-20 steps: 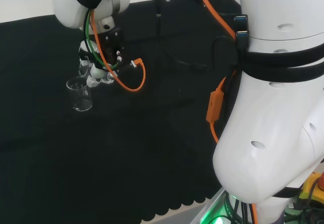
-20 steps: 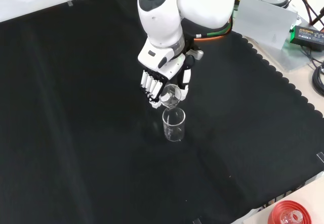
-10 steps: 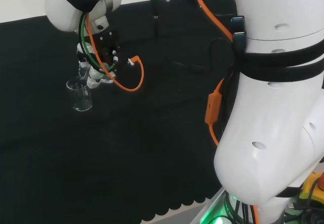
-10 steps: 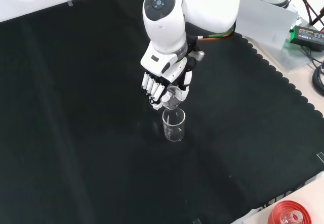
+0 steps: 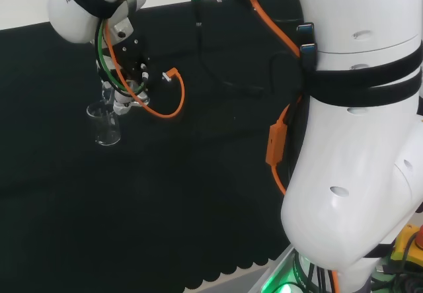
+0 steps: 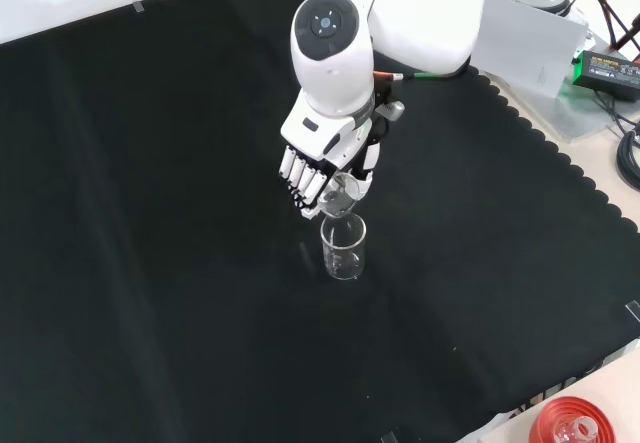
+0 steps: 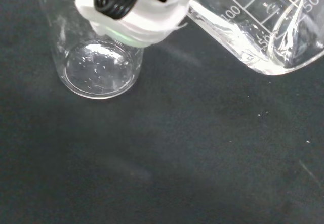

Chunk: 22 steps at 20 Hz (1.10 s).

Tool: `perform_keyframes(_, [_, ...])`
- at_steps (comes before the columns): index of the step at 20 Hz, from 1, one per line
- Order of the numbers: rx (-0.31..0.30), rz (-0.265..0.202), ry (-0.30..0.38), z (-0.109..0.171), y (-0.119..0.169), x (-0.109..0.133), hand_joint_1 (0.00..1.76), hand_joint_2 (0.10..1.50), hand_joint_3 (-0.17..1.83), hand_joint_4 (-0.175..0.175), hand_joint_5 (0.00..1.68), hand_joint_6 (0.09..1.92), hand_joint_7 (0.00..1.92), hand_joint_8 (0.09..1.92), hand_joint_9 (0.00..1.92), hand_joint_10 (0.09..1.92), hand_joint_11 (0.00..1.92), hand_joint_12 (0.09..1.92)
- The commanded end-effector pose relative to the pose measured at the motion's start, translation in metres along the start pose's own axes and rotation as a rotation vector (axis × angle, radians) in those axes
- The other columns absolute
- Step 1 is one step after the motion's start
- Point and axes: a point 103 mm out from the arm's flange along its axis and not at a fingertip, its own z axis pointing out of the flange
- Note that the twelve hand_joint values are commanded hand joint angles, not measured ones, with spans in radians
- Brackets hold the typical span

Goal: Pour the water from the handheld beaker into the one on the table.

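A clear glass beaker (image 6: pixel 343 247) stands upright on the black cloth; it also shows as the beaker (image 5: pixel 105 125) in the head view and the beaker (image 7: pixel 99 67) in the wrist view. Just above its rim, the hand (image 6: pixel 318 166) is shut on a second small clear beaker (image 6: pixel 339 193), tilted with its mouth toward the standing one. In the wrist view the held beaker (image 7: pixel 263 27) shows printed scale marks and water in its lower side. The hand (image 5: pixel 125 94) hangs right over the standing beaker in the head view.
A red ribbed ring stand (image 6: pixel 570 426) holding glassware sits at the front right corner in the front view. An orange cable (image 5: pixel 173 98) loops beside the hand. The cloth's scalloped edge (image 6: pixel 560 163) runs along the right, with a grey box (image 6: pixel 525 48) beyond it.
The arm's wrist link has swung slightly and the hand has tipped the held beaker a little further over the standing beaker. The standing beaker has not moved.
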Motion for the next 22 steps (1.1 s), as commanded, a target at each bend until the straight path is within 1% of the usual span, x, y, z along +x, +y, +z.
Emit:
perform_keyframes(1, [0.033,0.011,-0.048,-0.0014,0.0018,0.0014,1.41,1.08,-0.17,-0.132,1.07,0.82,1.25,0.58,1.26,0.78,0.84,0.91])
perform_keyframes(8, [0.051,0.021,-0.075,-0.0023,0.0033,0.0016,1.41,1.08,-0.17,-0.132,1.07,0.82,1.25,0.58,1.27,0.78,0.84,0.91])
perform_keyframes(19, [0.076,0.037,-0.144,-0.0091,0.0064,-0.0005,1.41,1.08,-0.17,-0.131,1.07,0.83,1.25,0.57,1.27,0.77,0.83,0.90])
perform_keyframes(22, [0.083,0.038,-0.152,-0.0094,0.0063,-0.0013,1.41,1.08,-0.17,-0.131,1.07,0.83,1.25,0.57,1.27,0.77,0.84,0.90])
